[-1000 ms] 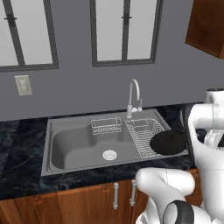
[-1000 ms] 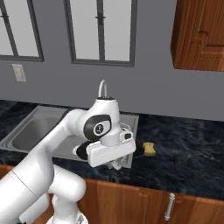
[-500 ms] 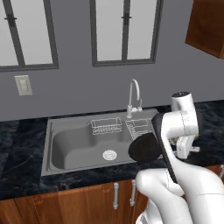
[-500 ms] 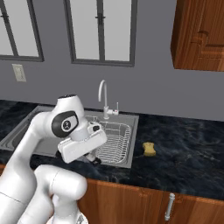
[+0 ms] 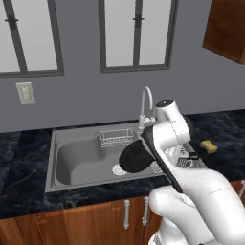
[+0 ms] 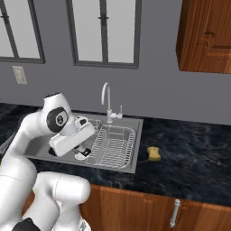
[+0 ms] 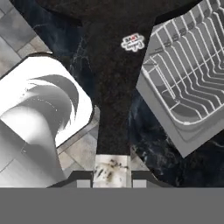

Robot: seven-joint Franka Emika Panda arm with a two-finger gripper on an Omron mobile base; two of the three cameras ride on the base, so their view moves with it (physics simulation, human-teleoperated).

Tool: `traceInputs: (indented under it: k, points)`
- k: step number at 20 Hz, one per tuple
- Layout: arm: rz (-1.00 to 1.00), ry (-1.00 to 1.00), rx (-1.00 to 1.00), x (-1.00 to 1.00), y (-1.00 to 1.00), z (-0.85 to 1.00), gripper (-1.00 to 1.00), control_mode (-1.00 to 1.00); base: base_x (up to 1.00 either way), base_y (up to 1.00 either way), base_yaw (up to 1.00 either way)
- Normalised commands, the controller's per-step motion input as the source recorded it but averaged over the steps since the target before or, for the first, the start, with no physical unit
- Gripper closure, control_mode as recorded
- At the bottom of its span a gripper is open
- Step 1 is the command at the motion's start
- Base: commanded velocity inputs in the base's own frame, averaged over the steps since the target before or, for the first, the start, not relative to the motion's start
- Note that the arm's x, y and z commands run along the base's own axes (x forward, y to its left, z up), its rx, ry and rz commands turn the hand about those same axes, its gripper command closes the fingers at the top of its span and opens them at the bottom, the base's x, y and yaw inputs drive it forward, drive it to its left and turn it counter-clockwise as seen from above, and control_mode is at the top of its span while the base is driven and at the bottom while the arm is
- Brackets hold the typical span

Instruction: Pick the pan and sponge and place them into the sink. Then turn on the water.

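Pan hanging over the sink

The hand is gripping the pan by its handle, pan body stretching straight ahead over the sink; dish rack beside it, sponge sitting well beyond on the table.

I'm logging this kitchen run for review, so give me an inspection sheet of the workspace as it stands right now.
Surface: black marbled counter around the sink.
Job's things: pan held in the air over the sink basin by its handle; sponge lies on the counter right of the sink; no water runs from the faucet.
Clutter: wire basket at the back of the sink, dish rack in its right part.
Grippers: gripper shut on the pan's handle.
Cables: nothing seen.
Surroundings: grey wall with two windows, wall outlet, wooden upper cabinet, wooden cabinets below.
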Motion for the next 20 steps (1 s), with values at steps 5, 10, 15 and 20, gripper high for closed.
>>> traceInputs:
  k: [5,10,15,20]
  points:
    - [0.16,0.1,0.0,0.96,0.17,-0.22,1.0,-1.0,0.0,0.0,0.0]
    - [0.32,0.08,0.0,0.5,0.41,-0.32,1.0,-1.0,0.0,0.0,0.0]
    - [0.22,0.05,-0.01,0.46,0.62,-0.34,1.0,-1.0,0.0,0.0,0.0]
    - [0.05,0.06,0.0,0.55,0.52,-0.44,1.0,-1.0,0.0,0.0,0.0]
